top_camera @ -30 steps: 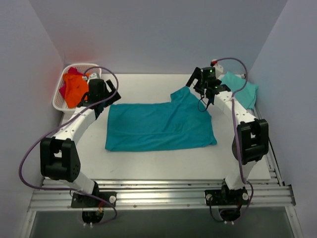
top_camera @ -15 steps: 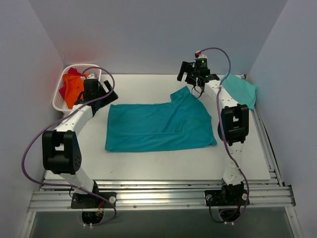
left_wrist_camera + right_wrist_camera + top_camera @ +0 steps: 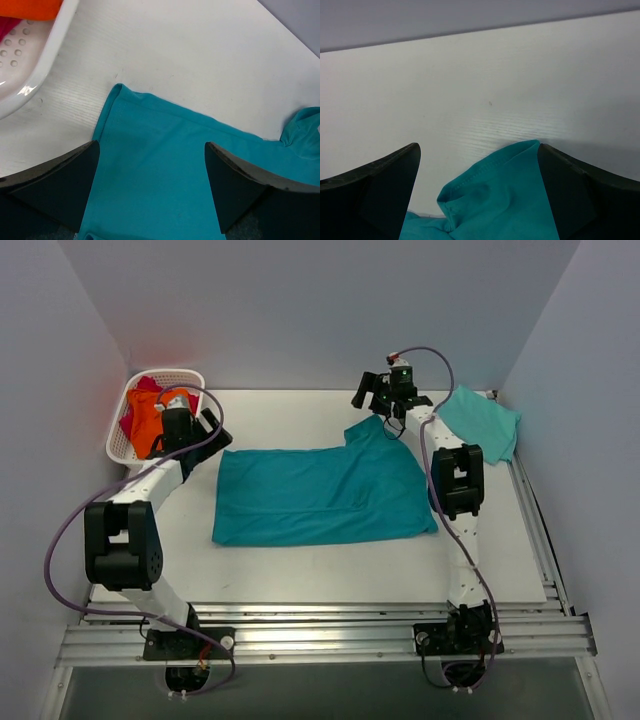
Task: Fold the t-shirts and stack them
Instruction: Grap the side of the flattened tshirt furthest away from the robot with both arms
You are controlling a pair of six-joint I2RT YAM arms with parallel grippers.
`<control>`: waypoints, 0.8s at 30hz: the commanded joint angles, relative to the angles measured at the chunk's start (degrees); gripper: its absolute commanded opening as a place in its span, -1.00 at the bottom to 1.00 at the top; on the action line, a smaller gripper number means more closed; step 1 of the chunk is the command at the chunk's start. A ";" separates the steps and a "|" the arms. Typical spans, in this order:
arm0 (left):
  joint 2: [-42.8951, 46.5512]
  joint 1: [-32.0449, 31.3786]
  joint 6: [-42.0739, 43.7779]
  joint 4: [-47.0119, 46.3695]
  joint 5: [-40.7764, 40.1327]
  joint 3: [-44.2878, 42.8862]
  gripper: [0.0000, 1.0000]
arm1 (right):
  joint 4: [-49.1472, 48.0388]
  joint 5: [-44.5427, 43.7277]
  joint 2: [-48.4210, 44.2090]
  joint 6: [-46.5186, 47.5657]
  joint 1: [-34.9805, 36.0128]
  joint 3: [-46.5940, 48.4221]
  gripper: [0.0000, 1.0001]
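A deep teal t-shirt (image 3: 320,492) lies spread flat on the white table. My left gripper (image 3: 205,435) is open over the shirt's far left corner (image 3: 116,90); teal cloth (image 3: 150,165) lies between its fingers (image 3: 55,185). My right gripper (image 3: 375,400) is open over the shirt's raised far right sleeve (image 3: 495,190), which bunches up between its fingers (image 3: 590,195). A paler mint-green shirt (image 3: 482,420) lies folded at the far right. Orange (image 3: 150,420) and magenta-red (image 3: 146,386) shirts sit in the basket.
The white lattice basket (image 3: 118,448) stands at the far left corner; its rim shows in the left wrist view (image 3: 35,65). Grey walls close in the back and both sides. A metal rail (image 3: 320,635) runs along the near edge.
The left gripper has barely moved; the right one has moved left from the mint shirt to the teal sleeve.
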State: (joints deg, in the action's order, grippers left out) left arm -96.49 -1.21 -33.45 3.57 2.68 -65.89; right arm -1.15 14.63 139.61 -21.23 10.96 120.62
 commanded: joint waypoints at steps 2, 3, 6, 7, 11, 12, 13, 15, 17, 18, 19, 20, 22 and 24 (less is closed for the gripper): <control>-0.46 0.25 -0.21 -5.24 1.19 0.76 0.90 | -2.98 2.42 2.50 -1.62 -0.24 1.20 0.98; -0.54 0.25 -0.12 -5.42 1.10 0.85 0.90 | -3.33 1.90 2.77 -1.62 -0.24 0.85 0.98; -0.72 0.33 -0.30 -5.42 1.36 0.94 0.92 | -3.77 1.63 3.56 -1.71 -0.41 0.41 0.98; -0.81 0.25 -0.30 -5.51 1.63 1.02 0.92 | -4.04 1.54 3.74 -1.71 -0.50 0.23 0.98; -0.28 0.33 -0.30 -5.77 1.98 1.46 0.93 | -4.74 1.45 4.09 -1.62 -0.59 -0.65 0.98; -0.19 0.33 -0.30 -5.94 1.81 1.72 0.94 | -4.92 1.45 4.00 -1.62 -0.76 -0.73 0.98; 0.07 0.33 -0.30 -6.03 1.80 1.99 0.93 | -4.83 1.19 4.18 -1.53 -0.77 -0.73 0.98; 0.86 0.33 -0.21 -6.21 1.46 2.52 0.94 | -3.69 -0.47 3.92 -0.92 -0.94 -0.91 0.98; 1.65 0.33 -0.21 -6.65 1.37 3.22 0.94 | -3.42 -2.59 2.95 0.05 -1.20 -1.70 0.98; 1.83 0.25 -0.21 -6.74 1.28 3.40 0.94 | -3.25 -3.29 2.60 0.23 -1.38 -2.05 0.98; 1.92 0.33 -0.21 -6.91 1.28 3.40 0.94 | -3.16 -4.43 1.73 0.40 -1.56 -3.10 0.98; 1.92 0.25 -0.21 -7.09 1.28 3.48 0.94 | -3.25 -6.27 1.37 0.75 -1.82 -3.54 0.98; 1.83 0.33 -0.21 -7.09 1.36 3.40 0.94 | -2.81 -7.59 0.93 1.19 -2.34 -3.90 0.98; 1.65 0.25 -0.21 -7.18 1.54 3.31 0.95 | -2.54 -8.48 1.27 1.19 -2.61 -3.81 0.98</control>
State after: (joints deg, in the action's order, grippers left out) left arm -96.77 -1.17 -33.82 -0.32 3.53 -62.28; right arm -4.89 10.02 144.53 -21.26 9.52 117.56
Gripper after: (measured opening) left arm 0.971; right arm 0.990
